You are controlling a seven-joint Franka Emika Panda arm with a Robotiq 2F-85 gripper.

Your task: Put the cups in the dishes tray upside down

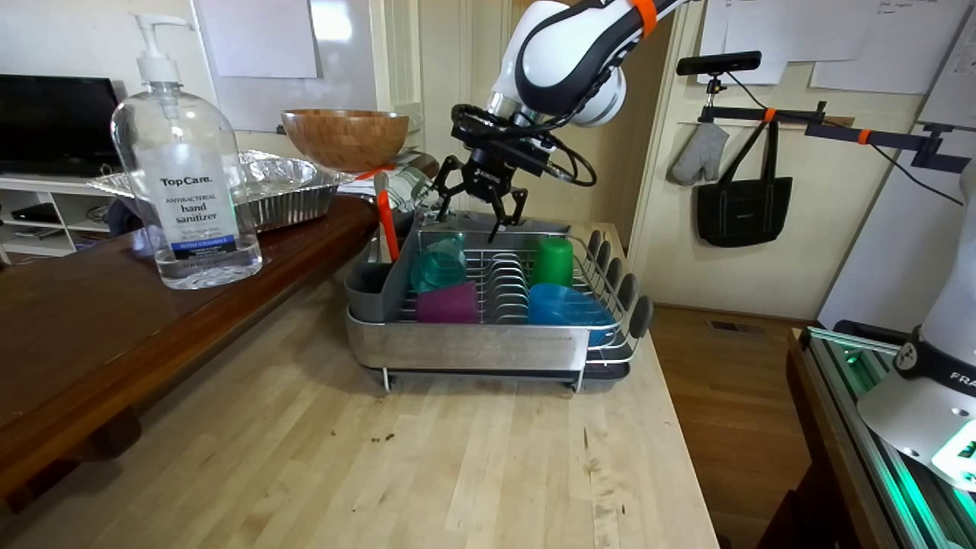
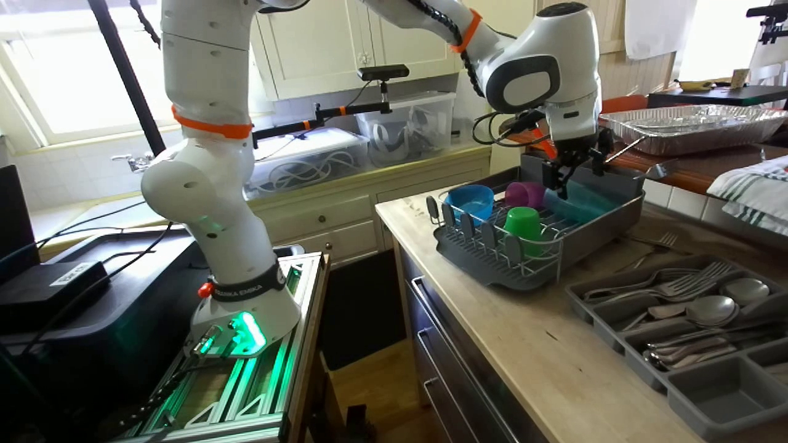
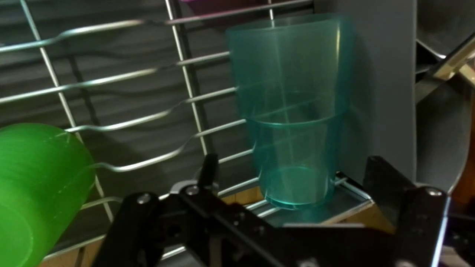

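The dishes tray (image 1: 467, 347) is a silver rack on the wooden counter. The teal cup (image 3: 293, 111) lies on its side or leans along the grey caddy wall, base toward my gripper. It shows in both exterior views (image 1: 439, 265) (image 2: 582, 202). The green cup (image 1: 553, 261) stands upside down in the rack (image 2: 523, 227). The purple cup (image 1: 448, 303) lies on its side (image 2: 524, 194). The blue cup (image 1: 568, 306) is tilted in the rack (image 2: 470, 200). My gripper (image 1: 469, 223) is open and empty above the teal cup; in the wrist view its fingers (image 3: 292, 165) flank the cup's base without visible contact.
Wire prongs (image 1: 507, 288) stand mid-rack. A grey utensil caddy (image 1: 371, 291) holds an orange-handled utensil. A cutlery tray (image 2: 726, 394) lies on the counter. The foil tray (image 2: 695, 132), brown bowl (image 1: 345, 139) and pump bottle (image 1: 187, 191) stand on the raised ledge.
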